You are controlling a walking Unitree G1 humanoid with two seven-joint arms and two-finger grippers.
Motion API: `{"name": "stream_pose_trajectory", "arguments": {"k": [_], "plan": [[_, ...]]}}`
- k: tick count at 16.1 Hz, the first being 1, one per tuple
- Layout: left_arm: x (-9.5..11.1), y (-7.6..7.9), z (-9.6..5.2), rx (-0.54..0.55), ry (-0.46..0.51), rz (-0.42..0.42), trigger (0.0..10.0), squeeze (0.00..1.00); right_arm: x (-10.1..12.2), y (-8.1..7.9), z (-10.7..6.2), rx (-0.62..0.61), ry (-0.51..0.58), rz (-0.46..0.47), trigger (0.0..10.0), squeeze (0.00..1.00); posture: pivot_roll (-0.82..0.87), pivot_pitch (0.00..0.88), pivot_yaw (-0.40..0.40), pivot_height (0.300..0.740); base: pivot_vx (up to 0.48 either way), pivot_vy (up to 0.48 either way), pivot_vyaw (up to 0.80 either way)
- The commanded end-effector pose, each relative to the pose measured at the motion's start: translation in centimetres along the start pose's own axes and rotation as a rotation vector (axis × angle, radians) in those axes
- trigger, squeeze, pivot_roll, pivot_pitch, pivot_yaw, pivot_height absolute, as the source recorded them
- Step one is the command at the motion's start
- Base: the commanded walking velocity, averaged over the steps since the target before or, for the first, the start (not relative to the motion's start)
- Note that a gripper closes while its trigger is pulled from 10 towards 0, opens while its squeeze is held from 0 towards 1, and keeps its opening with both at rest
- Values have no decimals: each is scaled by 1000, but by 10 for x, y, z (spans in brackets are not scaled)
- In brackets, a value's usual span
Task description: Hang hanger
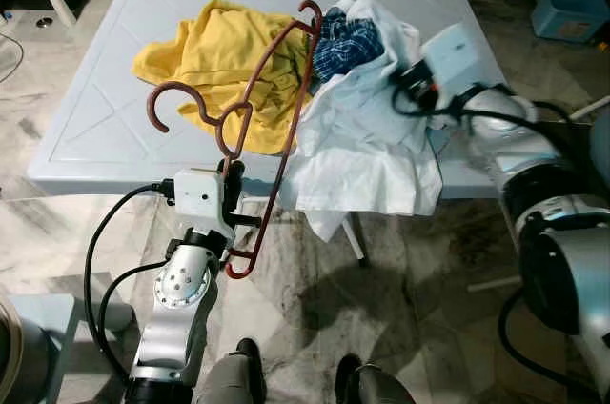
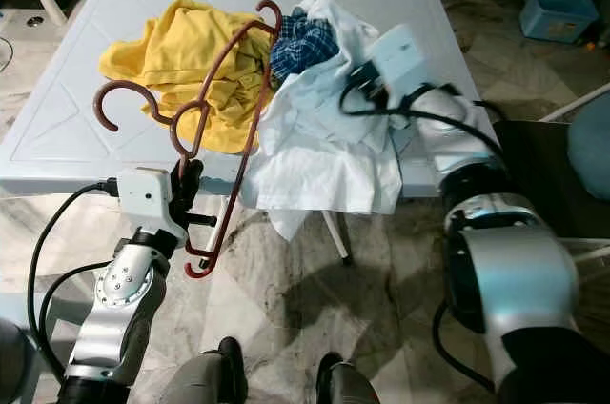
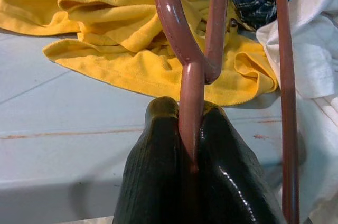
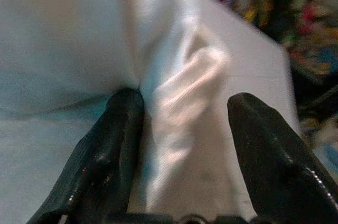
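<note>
Gripping hanger (image 1: 272, 128): left gripper (image 3: 193, 145), near table (image 1: 143, 128).

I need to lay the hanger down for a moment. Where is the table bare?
The table is bare left of the yellow shirt and beyond the pile at the far side. The near right edge is crowded by the white garment.

Maroon hanger (image 1: 270, 128); yellow shirt (image 1: 224, 66); blue plaid cloth (image 1: 343, 42).

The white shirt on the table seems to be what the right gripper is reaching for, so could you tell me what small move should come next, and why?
Probably shut the right gripper: its jaws stand open astride a fold of the white shirt, while the left gripper already holds the hanger up beside it.
</note>
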State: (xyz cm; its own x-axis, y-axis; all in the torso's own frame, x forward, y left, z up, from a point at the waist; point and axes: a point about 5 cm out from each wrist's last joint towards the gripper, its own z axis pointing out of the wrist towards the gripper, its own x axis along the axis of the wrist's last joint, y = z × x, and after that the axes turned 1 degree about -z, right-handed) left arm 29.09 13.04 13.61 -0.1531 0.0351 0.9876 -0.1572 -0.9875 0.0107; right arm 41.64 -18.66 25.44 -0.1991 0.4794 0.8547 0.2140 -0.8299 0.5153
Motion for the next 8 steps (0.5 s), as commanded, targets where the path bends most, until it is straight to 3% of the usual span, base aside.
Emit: {"name": "stream_pose_trajectory", "arguments": {"k": [1,3,5,8], "plan": [[-11,-4,-3,16,-54,16,10000,0,0,14,-5,-67,24,13,10000,1000,79,210,7,740,0,0,0],[-11,-4,-2,17,-52,21,10000,0,-8,13,-9,-43,16,44,10000,1000,74,208,9,740,0,0,0],[-11,-4,-1,16,-50,21,10000,0,-27,-11,-13,151,-60,27,10000,1000,72,206,9,740,0,0,0],[-11,-6,-2,20,-50,28,10000,0,-33,-13,-20,263,-75,36,10000,1000,73,209,9,740,0,0,0]]}}
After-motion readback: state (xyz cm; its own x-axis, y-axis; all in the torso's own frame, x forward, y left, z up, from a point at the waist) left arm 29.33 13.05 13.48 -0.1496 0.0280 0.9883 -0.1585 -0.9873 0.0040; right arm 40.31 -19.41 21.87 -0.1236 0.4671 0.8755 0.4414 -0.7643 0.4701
